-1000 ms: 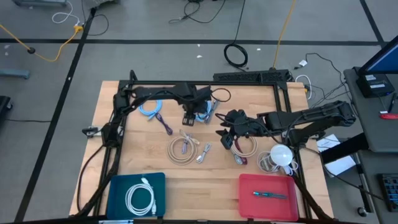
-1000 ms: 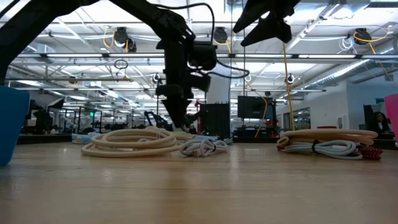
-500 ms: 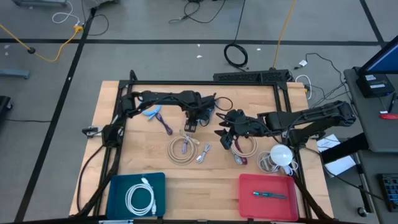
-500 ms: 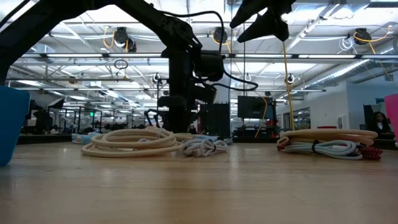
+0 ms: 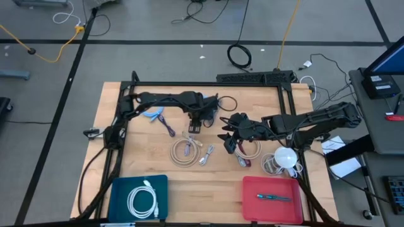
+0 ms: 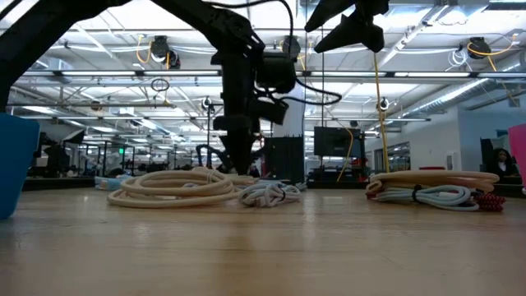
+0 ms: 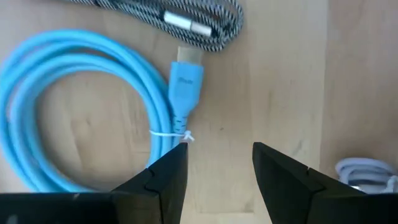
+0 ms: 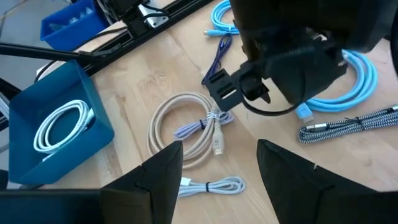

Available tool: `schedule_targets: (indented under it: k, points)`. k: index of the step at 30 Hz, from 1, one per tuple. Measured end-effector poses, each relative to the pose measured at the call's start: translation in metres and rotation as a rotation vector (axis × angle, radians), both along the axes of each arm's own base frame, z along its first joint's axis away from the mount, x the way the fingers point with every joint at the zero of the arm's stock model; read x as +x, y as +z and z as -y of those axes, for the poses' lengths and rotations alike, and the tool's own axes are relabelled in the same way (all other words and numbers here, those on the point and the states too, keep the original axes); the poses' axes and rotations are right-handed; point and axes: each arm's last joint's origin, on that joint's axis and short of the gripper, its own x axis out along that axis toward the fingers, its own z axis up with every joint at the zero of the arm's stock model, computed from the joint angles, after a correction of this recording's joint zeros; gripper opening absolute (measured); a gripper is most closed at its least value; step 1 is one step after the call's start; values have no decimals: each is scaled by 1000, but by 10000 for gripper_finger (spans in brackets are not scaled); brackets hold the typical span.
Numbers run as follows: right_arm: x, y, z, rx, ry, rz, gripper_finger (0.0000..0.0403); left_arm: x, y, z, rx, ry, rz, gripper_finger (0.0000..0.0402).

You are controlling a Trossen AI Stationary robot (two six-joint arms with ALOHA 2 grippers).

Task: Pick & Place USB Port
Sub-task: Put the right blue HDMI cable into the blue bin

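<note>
Wooden table (image 5: 145,161) is seen from above, with grey floor around it and a large workshop hall behind it in the low view. Left gripper (image 5: 196,126) is held low over the back middle of the table, jaws parted with nothing between them. Its wrist view shows a light-blue USB cable (image 7: 74,106) coiled on the wood, its blue plug (image 7: 185,81) lying just ahead of the left fingertips (image 7: 171,165); a black-and-white braided cable (image 7: 186,18) lies beyond the plug. Right gripper (image 5: 230,140) is raised above the table right of centre, jaws spread and empty. A beige coiled cable (image 5: 184,152) lies in front of the left gripper, with a small white cable bundle (image 5: 206,155) just beside it. A purple cable (image 5: 168,127) lies left of the left gripper. At the front edge, a blue bin (image 5: 120,186) holds a white cable (image 5: 142,200), and a red bin (image 5: 252,203) holds a pen-like item (image 5: 273,197).
</note>
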Motion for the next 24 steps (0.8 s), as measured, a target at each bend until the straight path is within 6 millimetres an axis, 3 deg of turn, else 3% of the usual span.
schedule_targets:
  k: [4,7,19,24]
  points:
    - [0,0,0,-6,1,-1,199,1,13,-3,47,3,66,184]
    - [0,0,1,-5,0,0,199,1,13,-10,61,-14,70,184]
    - [0,0,-2,21,-7,6,199,-9,-25,-46,28,4,-60,184]
    - [0,0,-2,21,-8,8,199,-12,-41,-50,-64,46,-114,184]
